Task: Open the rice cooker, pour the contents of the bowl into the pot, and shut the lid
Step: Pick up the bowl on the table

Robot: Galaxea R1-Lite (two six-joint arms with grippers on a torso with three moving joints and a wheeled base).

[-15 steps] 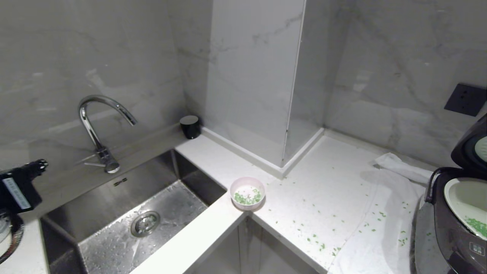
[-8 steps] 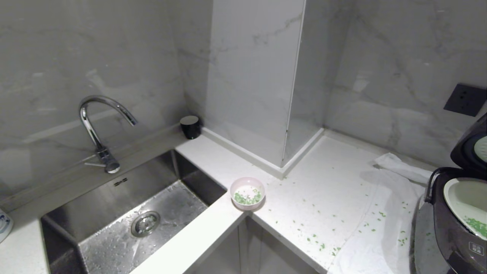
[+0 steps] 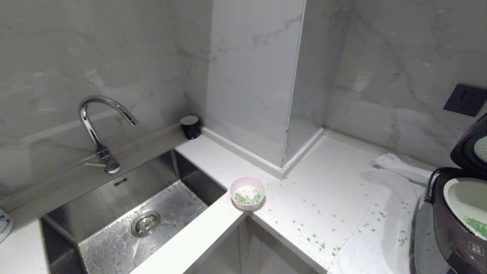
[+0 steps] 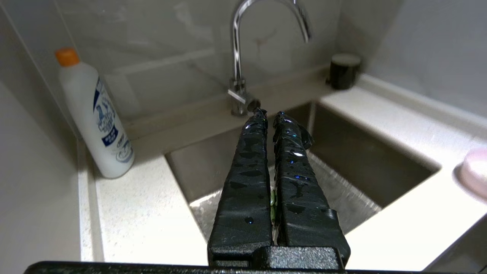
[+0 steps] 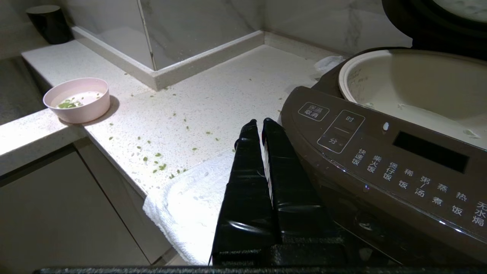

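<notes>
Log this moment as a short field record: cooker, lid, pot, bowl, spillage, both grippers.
rice cooker: at the right end of the counter, on a white towel
lid: raised, open
pot: seated in cooker, some green bits inside
bowl: upright by the sink corner, green bits left in it
spillage: green bits scattered on counter and towel
left gripper: shut on a bit of green, wet, above the sink
right gripper: shut, empty, beside the cooker front

faucet (image 3: 99,125), sink (image 3: 114,236), white towel (image 3: 384,232)
</notes>
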